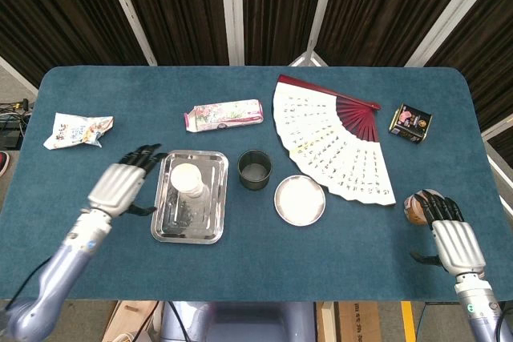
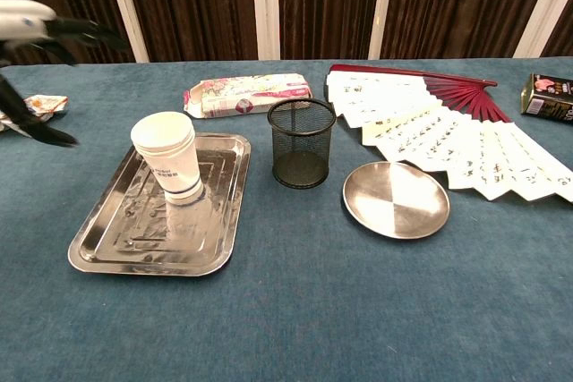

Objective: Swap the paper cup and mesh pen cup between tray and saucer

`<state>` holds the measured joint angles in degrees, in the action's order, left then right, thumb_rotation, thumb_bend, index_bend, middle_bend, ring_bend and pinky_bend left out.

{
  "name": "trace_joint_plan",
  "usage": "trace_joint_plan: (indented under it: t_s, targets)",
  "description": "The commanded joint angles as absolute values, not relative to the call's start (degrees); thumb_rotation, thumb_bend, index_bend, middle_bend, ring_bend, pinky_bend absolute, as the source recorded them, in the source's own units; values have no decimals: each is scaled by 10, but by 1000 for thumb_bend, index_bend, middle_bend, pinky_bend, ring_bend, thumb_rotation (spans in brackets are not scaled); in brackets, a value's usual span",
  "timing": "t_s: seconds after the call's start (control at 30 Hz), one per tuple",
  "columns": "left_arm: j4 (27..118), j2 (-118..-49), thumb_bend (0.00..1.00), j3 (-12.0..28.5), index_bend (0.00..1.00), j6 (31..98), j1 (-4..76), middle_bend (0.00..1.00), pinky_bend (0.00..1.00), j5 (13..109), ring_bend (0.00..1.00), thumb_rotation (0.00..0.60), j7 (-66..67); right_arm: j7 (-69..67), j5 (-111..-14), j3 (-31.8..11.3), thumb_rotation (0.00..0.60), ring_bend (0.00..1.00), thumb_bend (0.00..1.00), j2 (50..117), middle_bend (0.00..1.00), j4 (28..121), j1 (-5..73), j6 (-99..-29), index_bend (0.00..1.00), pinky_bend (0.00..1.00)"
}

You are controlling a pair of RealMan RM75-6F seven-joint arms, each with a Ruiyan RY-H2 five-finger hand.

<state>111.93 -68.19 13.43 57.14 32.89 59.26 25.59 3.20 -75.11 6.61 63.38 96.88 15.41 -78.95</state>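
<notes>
Paper cup (image 2: 166, 165) upright in tray (image 2: 107, 241); mesh pen cup (image 2: 302, 143) on surface beside empty saucer (image 2: 397, 199). Left hand (image 1: 122, 187) beside tray, fingers spread, holding nothing. Right hand (image 1: 454, 243) likewise open.

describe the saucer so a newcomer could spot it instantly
Start at the big open paper fan on the table's right half. Just off its lower-left edge lies the saucer, right of the black mesh pen cup. It's the only round, flat, shiny metal dish; the tray is rectangular.

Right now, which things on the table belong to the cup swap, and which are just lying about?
Job: paper cup, tray, mesh pen cup, saucer.

Lying about: folding fan, tissue pack, snack bag, small tin, brown jar.
</notes>
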Motion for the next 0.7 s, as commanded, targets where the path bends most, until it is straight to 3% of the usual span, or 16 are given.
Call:
trace_joint_plan:
  t_s: [0.03, 0.4, 0.5, 0.7]
  targets:
    - [1075, -731, 25, 136, 115, 549, 367, 0, 132, 553, 0, 600, 278, 30, -750, 61, 600, 0, 0, 634, 0, 966, 151, -786, 0, 0]
    - [951, -841, 26, 120, 115, 560, 405, 0, 141, 563, 0, 600, 271, 27, -733, 36, 600, 0, 0, 639, 0, 948, 143, -760, 0, 0]
    - [927, -859, 40, 117, 126, 560, 411, 10, 204, 575, 8, 600, 262, 28, -731, 30, 600, 0, 0, 640, 0, 945, 141, -756, 0, 0]
    - [896, -874, 248, 107, 292, 571, 413, 239, 409, 600, 253, 600, 253, 27, -731, 19, 600, 0, 0, 641, 0, 945, 135, -754, 0, 0]
